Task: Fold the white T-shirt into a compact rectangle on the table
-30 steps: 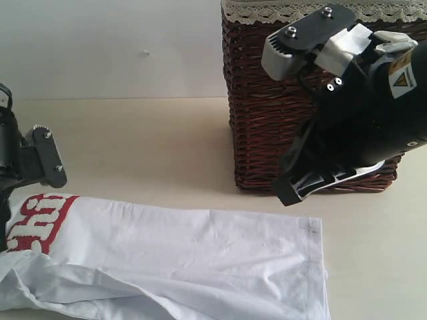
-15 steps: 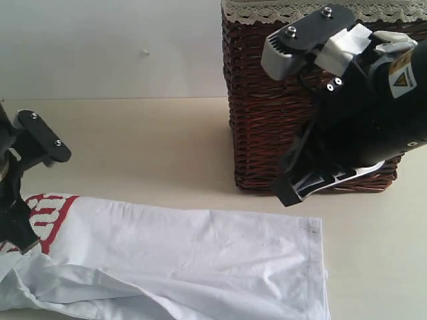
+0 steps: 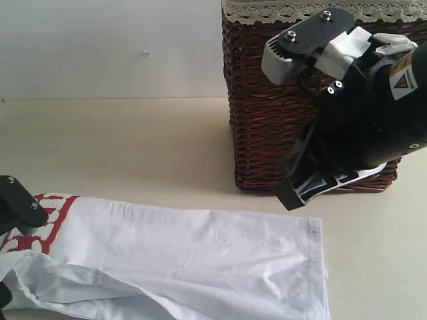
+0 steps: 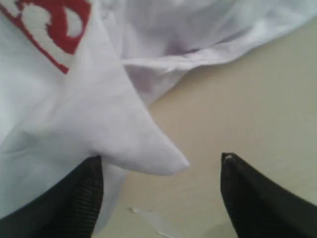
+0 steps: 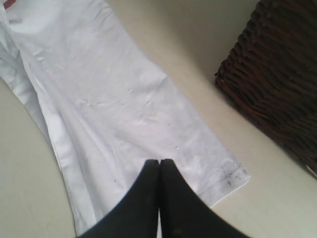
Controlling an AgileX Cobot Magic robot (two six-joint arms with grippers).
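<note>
- The left gripper [image 4: 161,166] has its two dark fingers spread apart, clamped on nothing. A pointed fold of the white T-shirt [image 3: 187,253] pokes into the gap between them.
- The right gripper [image 5: 159,163] has its two fingers pressed together and empty. It hangs above the shirt's hemmed right end.
- The one shirt lies as a long strip along the near side of the table [image 3: 133,140]. Its red letters [image 3: 40,223] are at the left end, beside the left gripper.
- One dark wicker basket [image 3: 260,133] with lace trim stands at the far right, apart from the shirt.
</note>
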